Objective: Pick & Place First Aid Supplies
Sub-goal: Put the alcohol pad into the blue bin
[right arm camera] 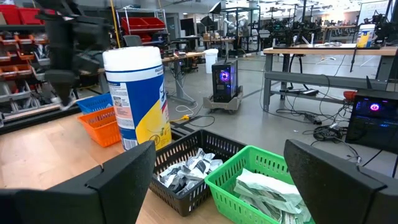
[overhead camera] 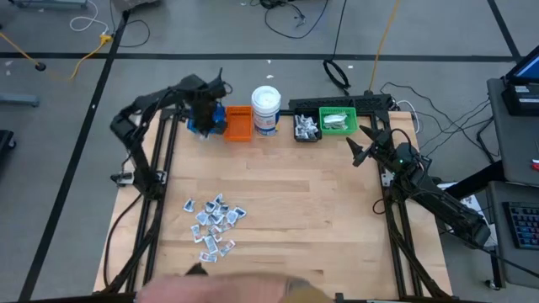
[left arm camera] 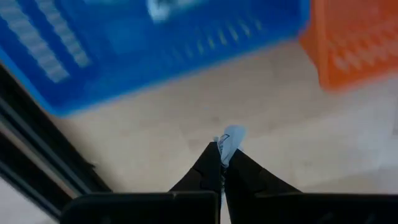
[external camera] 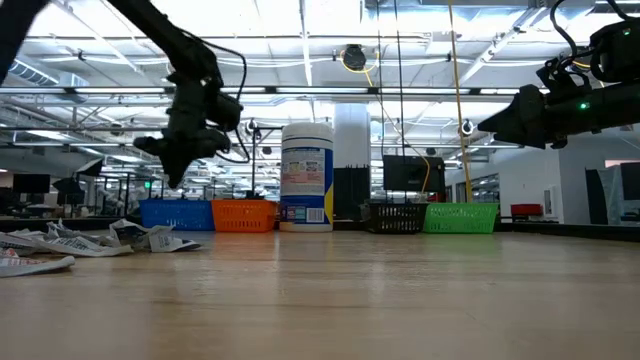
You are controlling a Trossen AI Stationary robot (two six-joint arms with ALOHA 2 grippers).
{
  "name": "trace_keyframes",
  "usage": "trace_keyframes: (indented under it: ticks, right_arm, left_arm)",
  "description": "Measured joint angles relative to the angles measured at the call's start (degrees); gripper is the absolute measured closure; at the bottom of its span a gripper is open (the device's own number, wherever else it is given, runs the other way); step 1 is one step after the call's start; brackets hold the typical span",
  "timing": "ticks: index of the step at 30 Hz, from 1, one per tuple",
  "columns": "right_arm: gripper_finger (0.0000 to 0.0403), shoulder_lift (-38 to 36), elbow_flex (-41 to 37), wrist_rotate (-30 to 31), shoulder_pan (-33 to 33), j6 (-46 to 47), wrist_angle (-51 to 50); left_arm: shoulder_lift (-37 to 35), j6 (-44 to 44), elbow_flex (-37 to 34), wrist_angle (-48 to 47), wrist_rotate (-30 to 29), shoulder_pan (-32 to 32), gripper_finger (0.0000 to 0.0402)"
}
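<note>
One packet point(left arm camera: 227, 142) pinched by a corner in my left gripper point(left arm camera: 221, 163), fingers fully closed, by the blue bin point(overhead camera: 205, 120) at 11 o'clock.
Featherlight, floppy, slick wrap: I'd grip edges. Pile point(overhead camera: 212, 223) sits at 7; right gripper point(overhead camera: 358, 145) wide open, empty, at 2.

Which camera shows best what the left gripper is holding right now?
The left wrist view: the left gripper is shut on a small packet, above table near the blue bin. High and low views show that gripper by the bin, packet too small to see.
</note>
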Motion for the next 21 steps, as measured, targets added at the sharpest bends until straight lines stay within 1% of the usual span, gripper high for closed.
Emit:
trace_keyframes:
  ticks: [5, 10, 17, 21]
  right_arm:
    - [0.0050, 0.0, 0.0, 0.0, 0.0, 0.0, 0.0]
    - [0.0050, 0.0, 0.0, 0.0, 0.0, 0.0, 0.0]
    - [0.0050, 0.0, 0.0, 0.0, 0.0, 0.0, 0.0]
    - [0.0050, 0.0, 0.0, 0.0, 0.0, 0.0, 0.0]
  left_arm:
    - [6.9, 2.8, 9.9, -3.1, -1.5, 3.8, 0.0400]
    - [12.1, 4.8, 17.2, -5.1, -2.2, 6.8, 0.0401]
    - [16.9, 5.0, 18.2, -2.9, -6.1, 8.1, 0.0401]
    - [18.0, 4.6, 18.2, -1.4, -8.9, 8.8, 0.0400]
